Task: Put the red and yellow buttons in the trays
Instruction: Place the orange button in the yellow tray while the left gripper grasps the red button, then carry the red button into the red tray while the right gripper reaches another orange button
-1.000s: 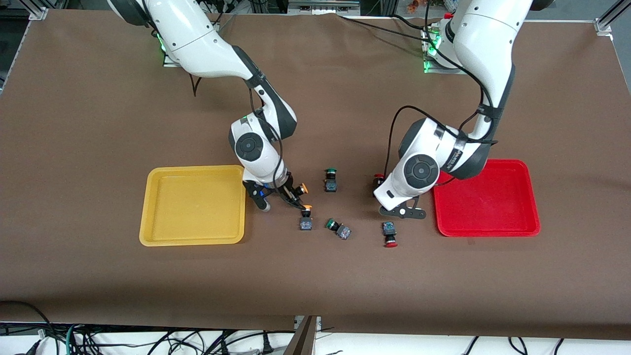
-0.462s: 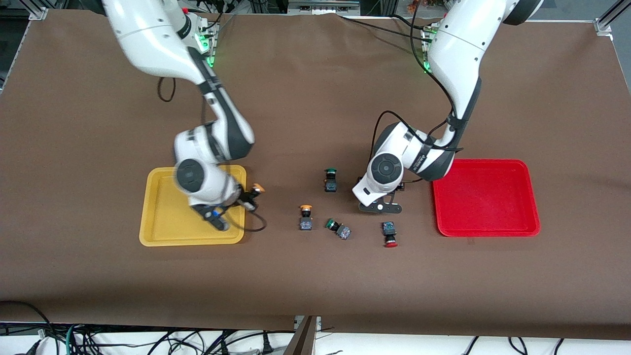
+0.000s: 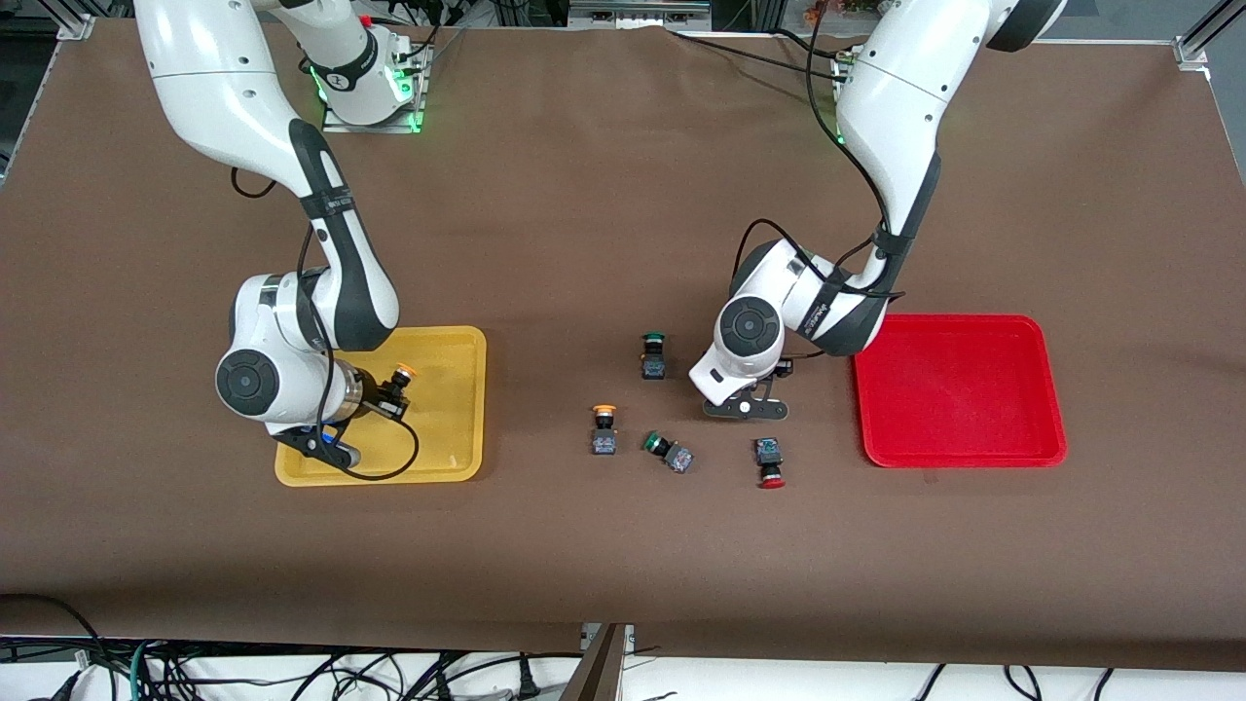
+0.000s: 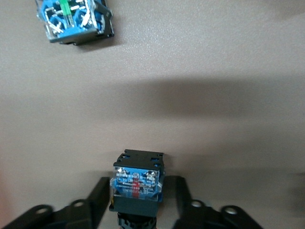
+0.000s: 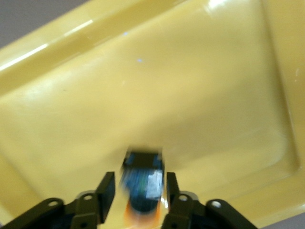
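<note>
Bench [image 3: 623,545]; two trays: yellow tray [image 3: 458,458], red tray [image 3: 959,389], both bare inside. Six buttons: two yellow, two red, two green. I judge them light, rigid; grab blocky body, not slick cap. Right pincer [image 5: 138,198] releases yellow button [image 3: 396,382] over yellow tray; left pincer [image 4: 138,200] straddles red button [image 4: 137,183] beside green button [image 3: 653,356]. Loose near front camera: yellow button [image 3: 604,428], red button [image 3: 769,461], green button [image 3: 668,451].

first tray [image 3: 467,469]: mid-frame, right arm's end | right gripper [image 3: 389,397]: over it, releasing button [image 3: 401,378] | second tray [image 3: 959,389]: mid-frame, left arm's end | left gripper [image 3: 745,407]: beside second tray, astride table button [image 4: 138,183] | four loose buttons [image 3: 604,433]: lower centre, between trays
</note>
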Controlling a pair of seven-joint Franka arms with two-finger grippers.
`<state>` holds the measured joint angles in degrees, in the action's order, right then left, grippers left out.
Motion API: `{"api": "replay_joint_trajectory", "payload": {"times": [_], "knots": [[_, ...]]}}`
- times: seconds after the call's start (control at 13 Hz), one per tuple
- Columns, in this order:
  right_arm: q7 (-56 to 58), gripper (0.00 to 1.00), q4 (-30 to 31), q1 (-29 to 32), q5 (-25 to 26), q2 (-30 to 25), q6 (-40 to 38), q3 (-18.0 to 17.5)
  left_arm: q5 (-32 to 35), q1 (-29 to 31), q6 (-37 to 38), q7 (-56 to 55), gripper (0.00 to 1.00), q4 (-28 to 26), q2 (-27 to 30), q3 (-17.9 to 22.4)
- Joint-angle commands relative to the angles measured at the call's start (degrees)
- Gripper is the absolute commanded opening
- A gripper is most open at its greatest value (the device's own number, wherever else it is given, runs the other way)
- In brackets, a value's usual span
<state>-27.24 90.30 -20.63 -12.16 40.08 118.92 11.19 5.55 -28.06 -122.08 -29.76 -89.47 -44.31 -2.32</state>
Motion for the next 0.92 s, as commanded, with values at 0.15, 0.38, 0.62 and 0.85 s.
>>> {"api": "replay_joint_trajectory", "payload": {"times": [0.15,0.38,0.62,0.85], "knots": [[-5.1,0.98,-5.0,-2.5,-1.9,-1.6,-1.0,-1.8,1.0,0.1,1.4,0.2,0.21,0.2,1.6,1.0],[-4.6,0.99,-13.4,-8.0,1.6,3.8,2.9,-5.0,1.0,2.8,9.6,11.0,0.22,0.7,5.9,2.8],[-5.4,0.99,-20.3,-14.2,4.3,11.0,8.5,-4.7,1.1,8.1,16.0,25.1,0.24,0.6,8.7,2.9],[-10.3,0.99,-21.4,-16.7,4.0,14.4,18.8,-5.0,2.9,14.1,18.6,36.9,0.31,-0.6,8.8,2.9]]}}
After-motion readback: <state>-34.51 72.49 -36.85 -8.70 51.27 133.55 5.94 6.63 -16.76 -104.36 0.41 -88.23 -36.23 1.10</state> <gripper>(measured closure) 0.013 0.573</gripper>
